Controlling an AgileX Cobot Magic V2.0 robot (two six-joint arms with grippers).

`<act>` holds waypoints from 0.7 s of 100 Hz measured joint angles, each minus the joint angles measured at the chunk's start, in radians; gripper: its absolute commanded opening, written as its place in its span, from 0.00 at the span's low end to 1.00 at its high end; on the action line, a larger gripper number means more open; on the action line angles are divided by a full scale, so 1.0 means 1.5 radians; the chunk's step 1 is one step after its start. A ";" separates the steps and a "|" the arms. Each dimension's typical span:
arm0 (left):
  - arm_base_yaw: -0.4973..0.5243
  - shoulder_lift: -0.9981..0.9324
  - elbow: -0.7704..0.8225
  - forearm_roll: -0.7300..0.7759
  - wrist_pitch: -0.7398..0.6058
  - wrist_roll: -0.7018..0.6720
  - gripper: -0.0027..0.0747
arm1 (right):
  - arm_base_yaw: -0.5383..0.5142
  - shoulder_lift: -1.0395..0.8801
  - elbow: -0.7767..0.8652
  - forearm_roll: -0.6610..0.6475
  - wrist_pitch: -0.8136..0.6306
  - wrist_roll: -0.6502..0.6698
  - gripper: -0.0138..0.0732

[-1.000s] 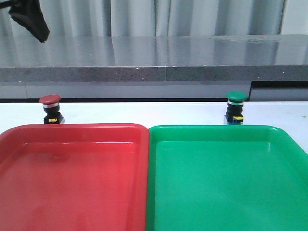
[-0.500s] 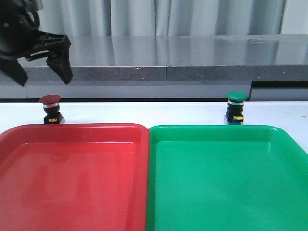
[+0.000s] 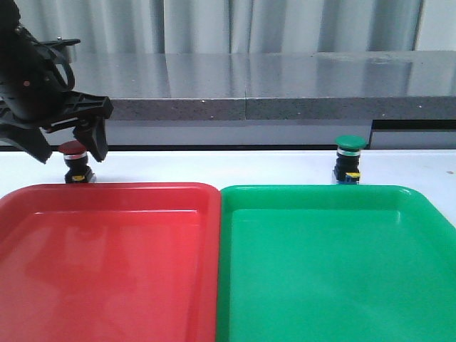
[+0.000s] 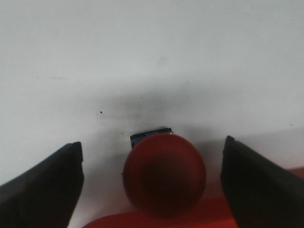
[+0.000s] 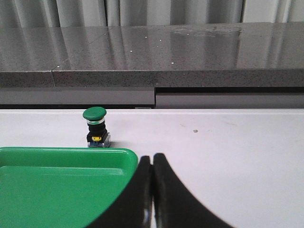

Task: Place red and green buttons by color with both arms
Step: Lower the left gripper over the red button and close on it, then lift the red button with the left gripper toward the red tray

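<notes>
The left gripper (image 3: 68, 149) partly hid the red button (image 3: 74, 148), its open fingers (image 4: 45, 187) either side of the cap without touching. The right gripper (image 5: 152, 190), cut off in its wrist view, was clenched empty. The green button (image 3: 349, 158) stood on the white surface (image 3: 214, 167) behind the green tray (image 3: 335, 263).

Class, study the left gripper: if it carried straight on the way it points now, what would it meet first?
Most likely the red button. The left gripper is open, a finger on either side of the cap. How far above it cannot be told.
</notes>
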 measured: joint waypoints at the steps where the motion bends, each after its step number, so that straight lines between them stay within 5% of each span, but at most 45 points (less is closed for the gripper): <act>1: 0.000 0.000 0.000 0.000 0.000 0.000 0.58 | 0.000 0.000 0.000 0.000 0.000 0.000 0.09; 26: -0.002 0.000 0.000 -0.002 -0.011 0.000 0.19 | 0.000 0.000 0.000 0.000 0.000 0.000 0.09; 70: -0.002 -0.116 0.012 -0.019 0.012 0.000 0.16 | 0.000 0.000 0.000 0.000 0.000 0.000 0.09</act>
